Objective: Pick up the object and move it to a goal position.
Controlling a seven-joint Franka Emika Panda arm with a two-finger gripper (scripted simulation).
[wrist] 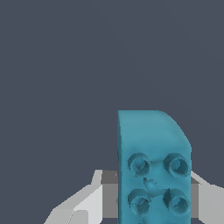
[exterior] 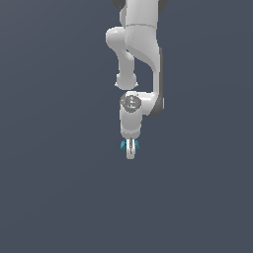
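Observation:
The object point(exterior: 122, 145) is a tiny teal-cyan block that pokes out on both sides of my white gripper point(exterior: 130, 149) at the centre of the exterior view. The gripper hangs straight down from the arm and is shut on the block. In the wrist view the object point(wrist: 153, 148) fills the lower right, with round studs on the face towards the camera. It sits between the white fingers point(wrist: 83, 203). No goal marker shows in either view.
The white arm point(exterior: 141, 44) comes down from the top centre of the exterior view. All around is a uniform dark grey-blue ground with no other object, edge or shadow in view.

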